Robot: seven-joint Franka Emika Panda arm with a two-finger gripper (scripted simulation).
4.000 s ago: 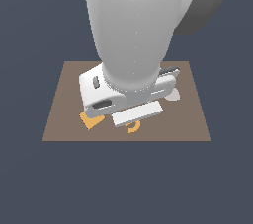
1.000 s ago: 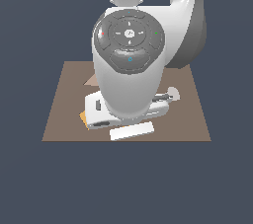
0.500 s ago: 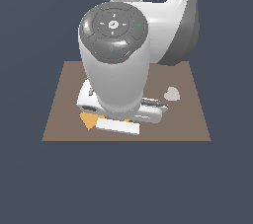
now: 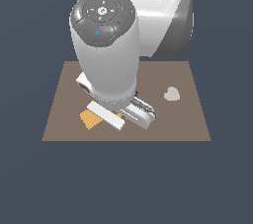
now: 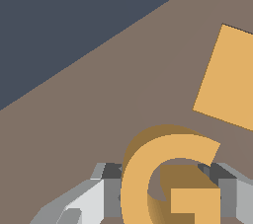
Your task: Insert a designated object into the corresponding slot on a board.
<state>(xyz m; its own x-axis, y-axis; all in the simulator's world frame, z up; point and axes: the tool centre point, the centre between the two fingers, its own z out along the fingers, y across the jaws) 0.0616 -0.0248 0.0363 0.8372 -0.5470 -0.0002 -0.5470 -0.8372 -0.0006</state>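
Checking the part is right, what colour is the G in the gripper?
Orange-yellow; the G shows best in the wrist view.

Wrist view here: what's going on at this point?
The gripper has its fingers on either side of the orange G, over the brown board. An orange square tile lies nearby. In the exterior view the arm hides most of this, and no G slot shows in either view.

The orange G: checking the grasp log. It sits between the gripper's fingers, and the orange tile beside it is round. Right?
Not quite. The wrist view shows the orange G between the gripper's fingers, but the orange tile beside it is square, with straight edges and corners, not round.
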